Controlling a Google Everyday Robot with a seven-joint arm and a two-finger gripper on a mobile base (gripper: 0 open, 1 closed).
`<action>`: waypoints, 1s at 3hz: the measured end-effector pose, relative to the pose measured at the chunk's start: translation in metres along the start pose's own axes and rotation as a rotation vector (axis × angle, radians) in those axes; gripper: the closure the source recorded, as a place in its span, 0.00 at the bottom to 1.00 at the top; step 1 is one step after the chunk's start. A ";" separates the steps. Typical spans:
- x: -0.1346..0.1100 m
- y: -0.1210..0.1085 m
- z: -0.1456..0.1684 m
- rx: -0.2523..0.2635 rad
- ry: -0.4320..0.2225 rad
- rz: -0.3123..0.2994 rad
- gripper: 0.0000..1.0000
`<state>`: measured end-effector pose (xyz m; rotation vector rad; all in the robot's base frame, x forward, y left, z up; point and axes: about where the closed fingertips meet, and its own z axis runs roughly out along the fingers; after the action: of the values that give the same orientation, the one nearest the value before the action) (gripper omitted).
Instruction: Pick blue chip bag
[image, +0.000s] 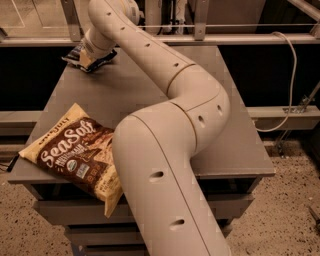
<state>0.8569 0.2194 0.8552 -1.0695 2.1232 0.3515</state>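
Observation:
The blue chip bag (73, 53) is at the table's far left corner, dark and crinkled, with a striped edge showing. My gripper (87, 57) is right over it at the end of the long cream arm, and its wrist hides most of the bag. The gripper is shut on the bag, which sits tilted and slightly off the grey table (75, 100).
A large cream-and-brown SeaSalt bag (75, 155) lies at the table's near left corner, overhanging the edge. My arm's elbow (190, 115) spans the table's middle. A metal rail (240, 39) runs behind the table. A white cable (292, 75) hangs at the right.

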 end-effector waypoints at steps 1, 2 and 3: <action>-0.001 0.000 -0.001 0.000 0.000 0.000 1.00; -0.001 0.000 -0.001 0.000 0.000 0.000 1.00; -0.001 0.000 -0.001 0.000 0.000 0.000 1.00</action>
<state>0.8569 0.2193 0.8562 -1.0695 2.1228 0.3516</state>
